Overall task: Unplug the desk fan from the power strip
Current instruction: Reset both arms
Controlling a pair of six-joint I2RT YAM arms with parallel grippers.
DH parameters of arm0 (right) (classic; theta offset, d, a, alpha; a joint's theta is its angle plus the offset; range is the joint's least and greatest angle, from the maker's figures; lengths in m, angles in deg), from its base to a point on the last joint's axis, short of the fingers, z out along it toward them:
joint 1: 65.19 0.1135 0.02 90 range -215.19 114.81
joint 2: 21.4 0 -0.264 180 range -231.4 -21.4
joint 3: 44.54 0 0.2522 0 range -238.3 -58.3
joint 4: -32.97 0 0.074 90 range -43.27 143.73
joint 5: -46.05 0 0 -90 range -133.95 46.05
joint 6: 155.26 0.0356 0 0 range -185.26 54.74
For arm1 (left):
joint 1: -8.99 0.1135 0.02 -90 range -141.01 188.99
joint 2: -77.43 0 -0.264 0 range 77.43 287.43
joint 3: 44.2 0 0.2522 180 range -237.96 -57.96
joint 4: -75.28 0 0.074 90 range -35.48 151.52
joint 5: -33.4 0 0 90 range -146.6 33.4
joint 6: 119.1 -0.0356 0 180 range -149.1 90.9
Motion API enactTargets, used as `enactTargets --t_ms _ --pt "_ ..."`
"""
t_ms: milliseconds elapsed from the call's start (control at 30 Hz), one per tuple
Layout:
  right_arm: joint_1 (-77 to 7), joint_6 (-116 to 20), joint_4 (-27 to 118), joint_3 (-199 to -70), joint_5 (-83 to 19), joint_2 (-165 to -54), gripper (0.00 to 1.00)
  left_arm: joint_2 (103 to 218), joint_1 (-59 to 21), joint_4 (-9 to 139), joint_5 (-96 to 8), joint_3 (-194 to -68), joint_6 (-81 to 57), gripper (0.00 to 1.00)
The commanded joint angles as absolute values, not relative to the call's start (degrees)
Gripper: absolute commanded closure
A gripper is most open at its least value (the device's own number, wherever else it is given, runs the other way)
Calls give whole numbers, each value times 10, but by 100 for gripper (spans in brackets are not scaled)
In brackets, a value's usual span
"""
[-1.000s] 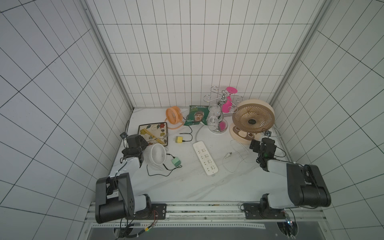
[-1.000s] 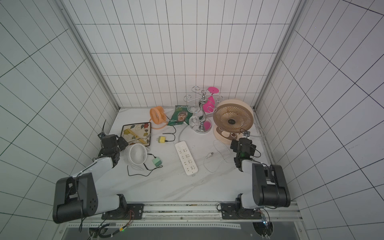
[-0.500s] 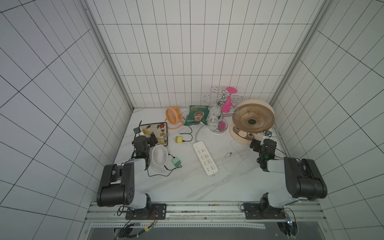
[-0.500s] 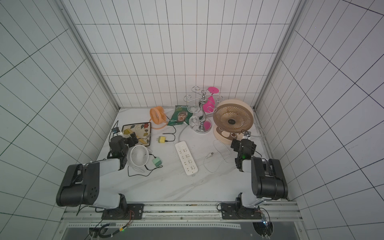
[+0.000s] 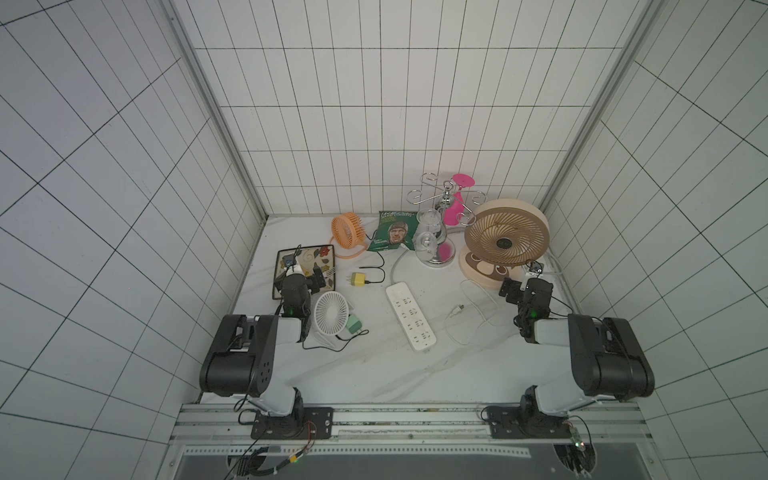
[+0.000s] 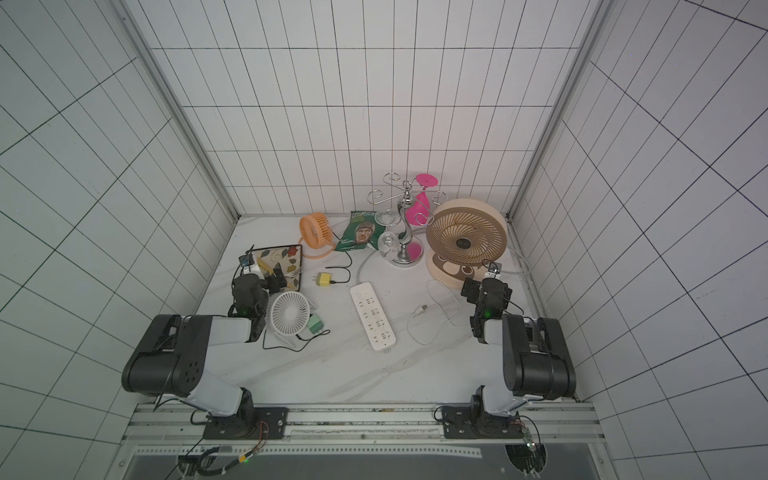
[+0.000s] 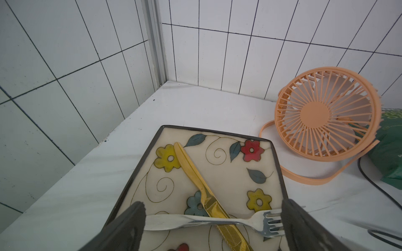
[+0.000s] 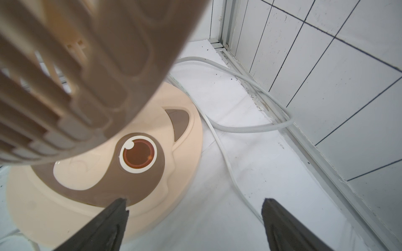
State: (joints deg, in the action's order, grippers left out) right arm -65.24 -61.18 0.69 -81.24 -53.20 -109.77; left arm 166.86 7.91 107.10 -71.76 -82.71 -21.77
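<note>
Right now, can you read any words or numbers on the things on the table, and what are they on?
No text here reads clearly.
Green snack bag: white lettering along its top edge, too small and blurred to read in both top views; the left wrist view shows only a cut-off corner.
Power strip: no lettering can be made out.
Big beige fan: no words, only brown shapes on its base.

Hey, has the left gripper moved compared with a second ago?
Yes. The left gripper swung away from the side wall, and it now hangs open over the near end of the patterned plate, which has not shifted.
</note>
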Motion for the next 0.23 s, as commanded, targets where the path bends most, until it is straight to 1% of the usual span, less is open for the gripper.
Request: enactTargets --t_ms 0,200 --pt "-659 -610 -1 -826 -529 -1095 1 1671 78 1057 -731 -839 -226 2" --pt "-659 -610 -1 -826 -529 -1095 1 1667 85 1053 -715 -838 -222 2"
